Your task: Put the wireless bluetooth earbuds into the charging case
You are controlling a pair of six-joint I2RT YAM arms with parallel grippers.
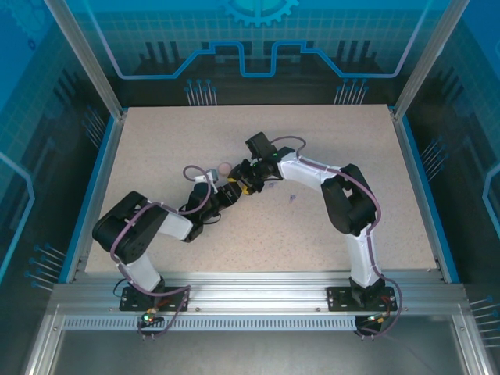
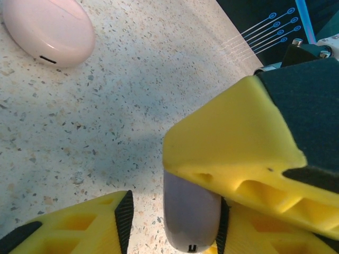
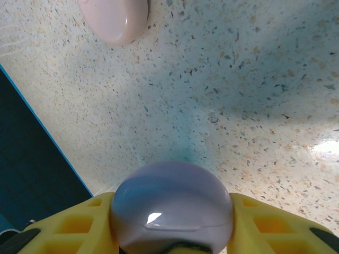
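Two arms meet mid-table, the right one gripping a lavender case.
On the speckled table (image 1: pixel 156 156), the right gripper (image 1: pixel 245 186) clamps the lavender case (image 3: pixel 172 201) between its yellow fingers (image 3: pixel 265 222). The left gripper (image 1: pixel 229 194) stands spread around the same case, one pad against it and a gap at the other. A closed pink case (image 2: pixel 47 32) lies just beyond them. A purple speck (image 1: pixel 291 198) sits to their right, too small to tell whether it is an earbud.
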